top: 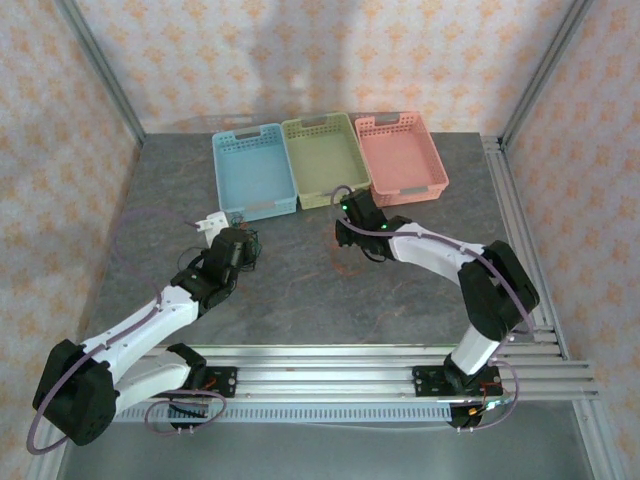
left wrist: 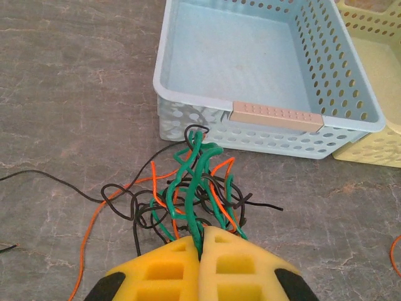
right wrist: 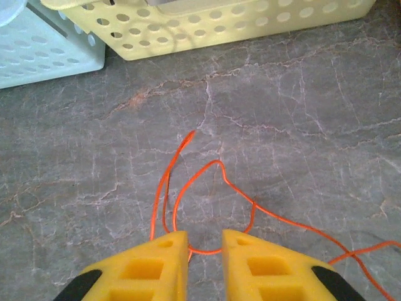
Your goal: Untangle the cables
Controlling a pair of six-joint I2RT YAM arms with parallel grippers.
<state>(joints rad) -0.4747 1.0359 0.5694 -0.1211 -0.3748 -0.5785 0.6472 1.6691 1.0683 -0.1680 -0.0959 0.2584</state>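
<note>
The cables [left wrist: 194, 182] form a knot of green, red-orange and black wires on the grey table, just in front of the blue basket [left wrist: 188, 106]. My left gripper [left wrist: 202, 241] is shut on a green strand rising from that knot; in the top view it [top: 240, 246] sits left of centre beside the knot [top: 252, 243]. One loose red-orange cable [right wrist: 216, 164] lies in curls on the table, and a low bend of it crosses the gap between my right gripper's yellow fingers. That right gripper [right wrist: 205, 241] is open, with the fingers apart from the wire; from above it [top: 348, 232] is near the yellow basket.
Three baskets stand in a row at the back: blue [top: 254, 172], yellow [top: 323, 160] and pink [top: 402, 155]. The yellow basket's wall [right wrist: 207, 28] is close ahead of the right gripper. Black [left wrist: 37, 177] and orange [left wrist: 88, 232] strands trail left from the knot.
</note>
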